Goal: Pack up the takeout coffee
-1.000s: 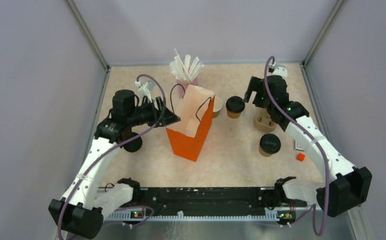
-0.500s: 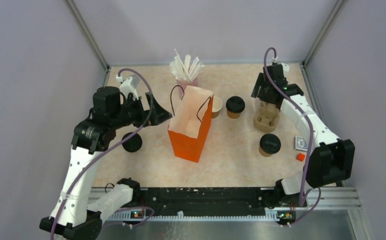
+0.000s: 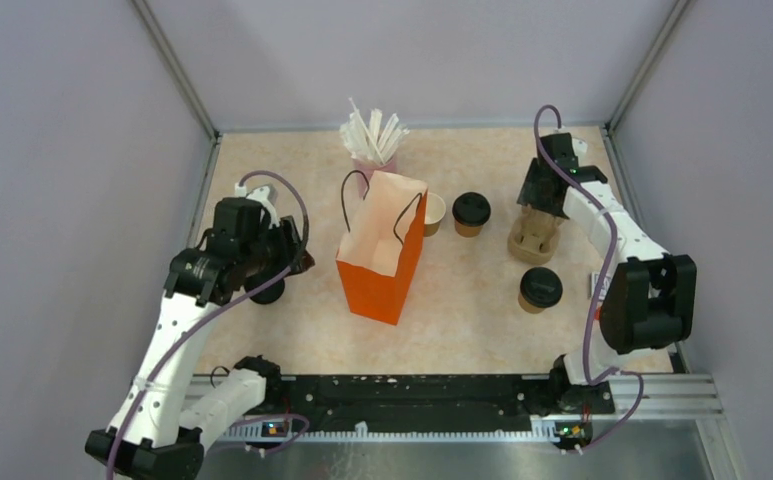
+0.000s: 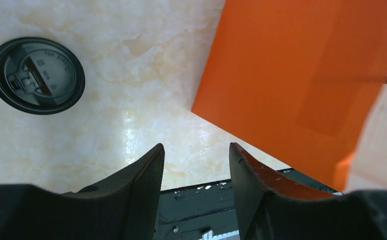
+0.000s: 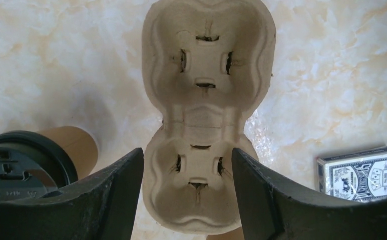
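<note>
Two lidded coffee cups (image 3: 471, 212) (image 3: 540, 289) stand right of the orange bag (image 3: 382, 255). An open, lidless cup (image 3: 434, 213) sits beside the bag's far corner. A loose black lid (image 3: 265, 290) (image 4: 36, 76) lies flat to the bag's left. My left gripper (image 3: 287, 262) (image 4: 196, 165) hovers open and empty between lid and bag (image 4: 301, 75). My right gripper (image 3: 542, 200) (image 5: 187, 152) reaches down toward the tan cup carrier (image 3: 532, 245) (image 5: 206, 65). Its fingers hover open above one pocket. A lidded cup (image 5: 21, 165) stands just left of those fingers.
A pink cup of white straws (image 3: 372, 140) stands behind the bag. A card deck (image 5: 359, 172) lies right of the carrier, near the right wall. Grey walls close in the table on three sides.
The left gripper drew back from the bag and dropped toward the lid. The right gripper swung from beside the far lidded cup to the carrier and narrowed above it.
</note>
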Tool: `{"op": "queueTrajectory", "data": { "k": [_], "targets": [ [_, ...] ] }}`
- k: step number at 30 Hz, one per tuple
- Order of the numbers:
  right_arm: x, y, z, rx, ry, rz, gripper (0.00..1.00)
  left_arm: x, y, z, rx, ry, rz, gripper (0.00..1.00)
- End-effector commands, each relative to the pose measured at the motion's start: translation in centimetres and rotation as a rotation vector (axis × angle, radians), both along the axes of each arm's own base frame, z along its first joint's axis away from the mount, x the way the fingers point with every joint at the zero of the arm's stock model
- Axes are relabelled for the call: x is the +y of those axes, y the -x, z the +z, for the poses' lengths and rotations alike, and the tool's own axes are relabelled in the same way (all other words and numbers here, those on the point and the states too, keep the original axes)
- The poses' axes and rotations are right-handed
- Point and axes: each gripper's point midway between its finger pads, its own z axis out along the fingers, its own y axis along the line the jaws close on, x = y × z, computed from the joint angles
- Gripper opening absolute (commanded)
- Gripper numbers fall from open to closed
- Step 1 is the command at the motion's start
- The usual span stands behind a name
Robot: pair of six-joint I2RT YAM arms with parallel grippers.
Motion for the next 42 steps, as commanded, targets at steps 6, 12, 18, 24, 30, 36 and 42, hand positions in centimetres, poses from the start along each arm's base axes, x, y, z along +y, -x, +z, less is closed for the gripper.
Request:
{"op": "queueTrajectory", "data": {
  "k": [6, 12, 18, 24, 30, 36, 42],
  "targets": [
    [-0.7, -0.9, -0.1, -0.012, -0.049, 0.032, 0.63, -3.0, -1.8, -4.4, 0.076, 0.154, -0.003, 0.46],
    [-2.2, -0.7, -1.3, 0.035, -0.012, 0.024, 0.62, -5.6, -1.4, -5.0, 0.047, 0.264, -0.139, 0.48],
    [-2.4, -1.4, -2.1, 0.051, -0.023, 0.037, 0.59, -7.5, -1.0, -5.1, 0.091, 0.362, -0.209, 0.48],
    [-1.6, -2.0, -3.2, 0.068, -0.062, 0.067, 0.55, -7.9, -0.1, -5.2, 0.117, 0.401, -0.232, 0.48],
    [-2.0, -2.4, -3.8, 0.085, -0.040, 0.048, 0.55, -8.3, 1.2, -4.7, 0.136, 0.456, -0.234, 0.49],
    [-1.8, -2.8, -4.3, 0.091, -0.057, 0.041, 0.50, -7.8, 1.4, -4.9, 0.132, 0.419, -0.234, 0.54],
    [-1.6, -2.9, -4.0, 0.089, -0.066, 0.050, 0.43, -6.8, 0.8, -4.8, 0.118, 0.339, -0.209, 0.60]
  ]
}}
